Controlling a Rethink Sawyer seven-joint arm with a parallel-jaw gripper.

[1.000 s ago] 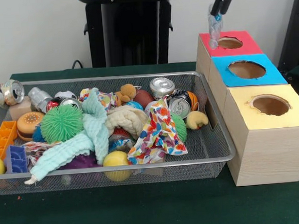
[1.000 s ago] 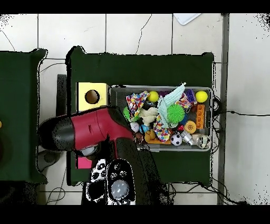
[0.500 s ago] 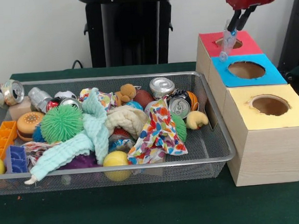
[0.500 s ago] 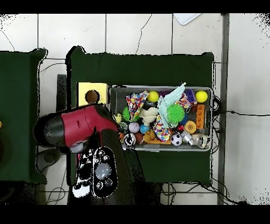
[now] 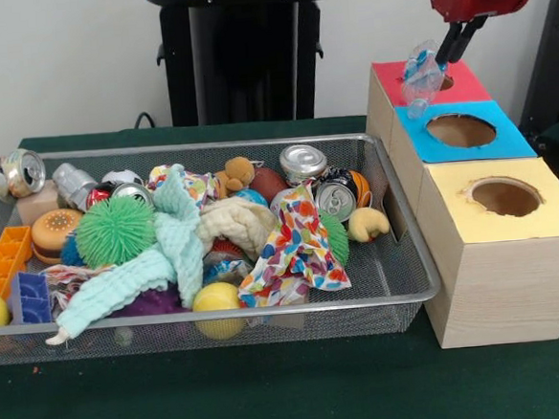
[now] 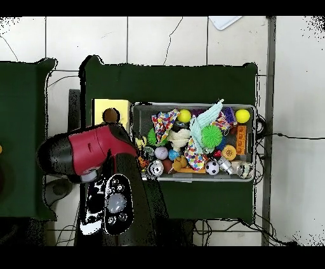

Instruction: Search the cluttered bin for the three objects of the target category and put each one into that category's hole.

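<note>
I keep the claw (image 5: 444,56) clenched on the crumpled clear plastic bottle (image 5: 423,73), tilted over the red-topped wooden box's hole (image 5: 445,82); release should drop it in.

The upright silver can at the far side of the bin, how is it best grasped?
Grip the upright silver can across its round side wall, coming from above. Its top faces up and stands clear of the clutter, so the jaws can probably close around it there.

No legible text; can labels perhaps too small.
</note>
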